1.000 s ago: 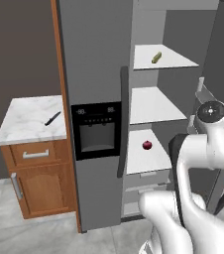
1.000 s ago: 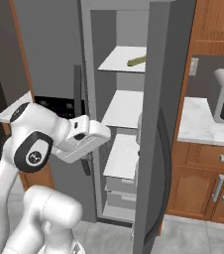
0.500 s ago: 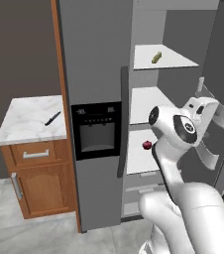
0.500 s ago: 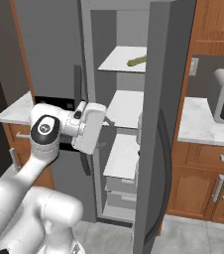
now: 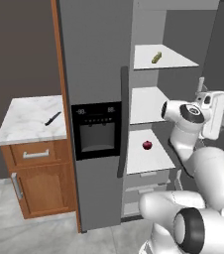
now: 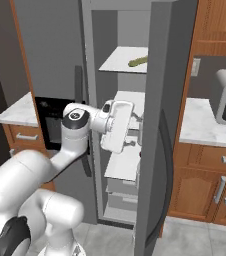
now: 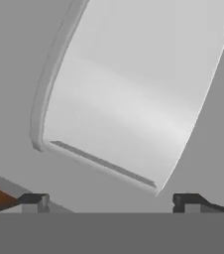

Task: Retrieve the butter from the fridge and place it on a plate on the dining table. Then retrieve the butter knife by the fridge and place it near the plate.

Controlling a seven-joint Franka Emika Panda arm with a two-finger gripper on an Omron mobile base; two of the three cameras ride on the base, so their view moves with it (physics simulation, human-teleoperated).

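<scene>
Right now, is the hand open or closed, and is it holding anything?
Hand: open and empty, its fingertips wide apart, facing a white fridge shelf.

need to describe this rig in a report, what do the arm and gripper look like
The arm is glossy white, built of rounded, bulbous links, with dark grey to black discs capping the joints. The hand is a flat white boxy block with rounded corners. The gripper ends in two small dark fingertips, squared and blocky. No loose cables can be made out; the dark joint caps carry small white logo markings.
</scene>
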